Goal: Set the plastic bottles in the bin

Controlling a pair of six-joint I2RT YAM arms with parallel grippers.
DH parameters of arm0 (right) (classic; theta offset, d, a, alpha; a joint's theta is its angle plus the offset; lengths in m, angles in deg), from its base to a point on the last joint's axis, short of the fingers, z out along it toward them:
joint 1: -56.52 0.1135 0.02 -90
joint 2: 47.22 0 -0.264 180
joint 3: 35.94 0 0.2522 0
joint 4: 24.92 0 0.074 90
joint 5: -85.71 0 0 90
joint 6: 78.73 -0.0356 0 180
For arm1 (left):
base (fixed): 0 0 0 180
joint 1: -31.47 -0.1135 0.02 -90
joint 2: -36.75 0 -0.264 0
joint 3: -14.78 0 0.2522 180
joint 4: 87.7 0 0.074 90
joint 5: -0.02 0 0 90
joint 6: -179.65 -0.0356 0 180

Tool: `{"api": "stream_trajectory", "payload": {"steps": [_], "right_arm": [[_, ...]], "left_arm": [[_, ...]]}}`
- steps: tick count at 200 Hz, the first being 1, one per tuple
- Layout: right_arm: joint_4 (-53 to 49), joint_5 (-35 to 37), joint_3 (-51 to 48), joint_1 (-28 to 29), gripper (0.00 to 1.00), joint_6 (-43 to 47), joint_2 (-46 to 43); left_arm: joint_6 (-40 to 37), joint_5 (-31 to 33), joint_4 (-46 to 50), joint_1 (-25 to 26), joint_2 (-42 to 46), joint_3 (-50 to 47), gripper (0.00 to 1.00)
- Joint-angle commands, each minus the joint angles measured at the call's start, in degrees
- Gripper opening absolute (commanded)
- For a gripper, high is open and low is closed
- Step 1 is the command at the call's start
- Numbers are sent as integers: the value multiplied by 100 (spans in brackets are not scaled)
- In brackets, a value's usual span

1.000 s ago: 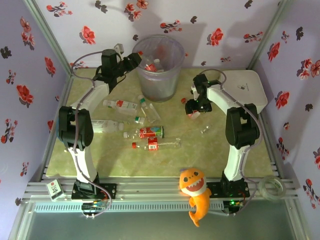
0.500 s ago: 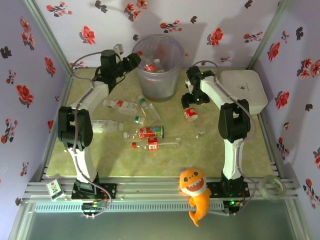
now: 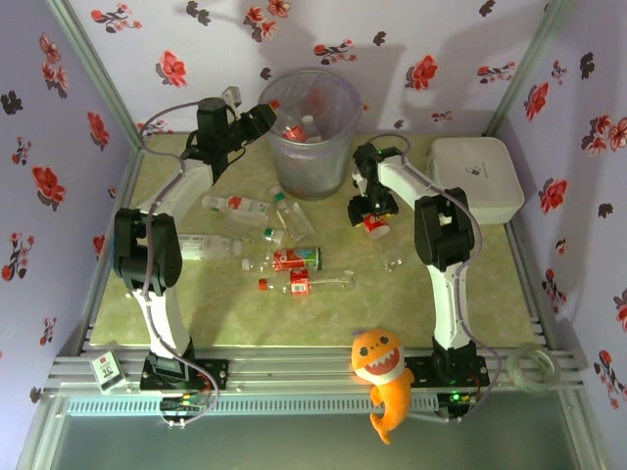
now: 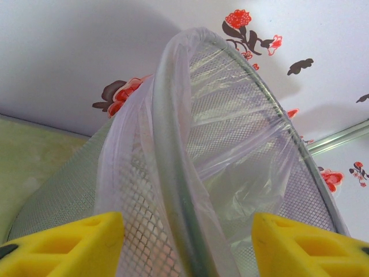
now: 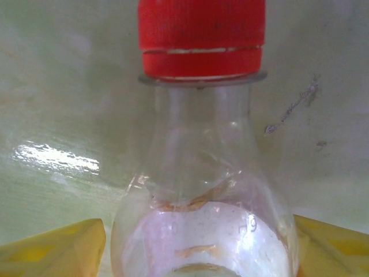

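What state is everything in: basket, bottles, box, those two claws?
bin: upright, bottles inside.
loose bottles: lying on their sides.
bottle at right gripper: red cap on, not yet gripped.
left gripper: open, at the bin rim.
right gripper: closing on that bottle, still open.
white box: lid closed.

Nothing legible — the labels on the plastic bottles (image 3: 296,258) are too small to read.

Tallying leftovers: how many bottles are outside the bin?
6 at least: five loose bottles clustered left of centre, one bottle at the right end effector; overlaps may hide more.
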Motion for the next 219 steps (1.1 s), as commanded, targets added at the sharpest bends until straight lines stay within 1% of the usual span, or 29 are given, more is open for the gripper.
{"api": "stream_trajectory", "payload": {"steps": [1,24,72,109,119,139,164,188,206,219], "right_arm": [[42,-92,118,-11,77,-41,160],[-8,-66,136,-7,74,-66,139],[-148,100,119,-7,63,-31,-184],[-305,130,45,-7,60,39,-626],[-339,99,-13,-11,58,80,-800],[-396,-6,-180,-22,57,148,-1258],[-502,-285,-442,-97,54,259,-1962],[-565,-909,-539,-236,48,376,-2707],[-452,-1394,-369,-265,45,377,-3141],[-323,-1692,-133,-255,43,332,-3295]], "left_arm": [[-142,-47,682,-16,-183,-257,61],[-159,-47,712,-20,-176,-238,61],[-143,-47,713,-15,-201,-225,61],[-165,-43,761,-20,-224,-176,61],[-164,-47,769,-15,-228,-159,61],[-175,-56,796,-19,-253,-103,61],[-198,-72,867,-24,-306,19,61],[-260,-101,1010,-16,-355,189,61],[-272,-141,1064,-17,-390,273,61],[-278,-153,1086,-17,-385,310,61]]}}
